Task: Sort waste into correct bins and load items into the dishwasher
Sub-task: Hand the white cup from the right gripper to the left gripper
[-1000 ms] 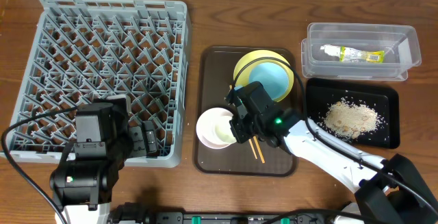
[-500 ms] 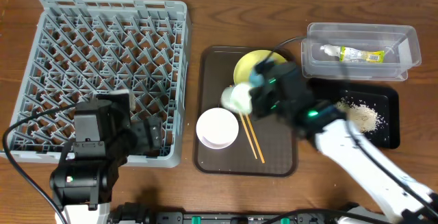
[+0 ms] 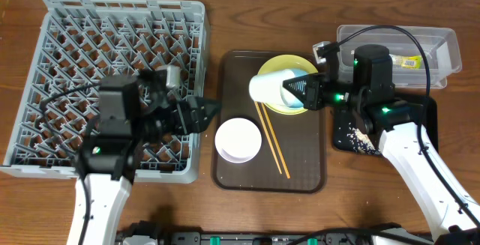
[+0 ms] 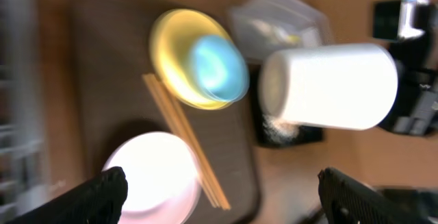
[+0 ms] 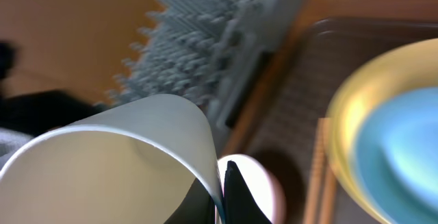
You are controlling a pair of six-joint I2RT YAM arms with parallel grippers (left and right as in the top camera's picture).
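Note:
The small white cup (image 3: 264,88) (image 4: 328,85) hangs on its side above the yellow plate (image 3: 274,67) (image 4: 179,42). My right gripper (image 3: 283,89) (image 5: 222,191) is shut on its rim, one finger (image 5: 237,196) outside the cup's wall (image 5: 123,155). The light-blue bowl (image 4: 217,65) (image 5: 404,148) sits in the plate. On the brown tray lie the white bowl (image 3: 238,140) (image 4: 152,176) and the chopsticks (image 3: 271,144) (image 4: 181,138). Open and holding nothing, my left gripper (image 3: 204,114) (image 4: 229,196) is at the dish rack's (image 3: 112,50) right edge and faces the cup. The wrapper (image 3: 409,63) lies in the clear tub (image 3: 446,46).
The dark brown tray (image 3: 232,177) lies between the rack and the bins. The black tray (image 3: 345,118) holds rice scraps (image 3: 358,141), partly hidden under my right arm. My right arm's cable loops over the clear tub.
My right gripper lifted the cup out of the white bowl and swung it up over the plate. My left arm reached from the rack's front toward the tray, still open.

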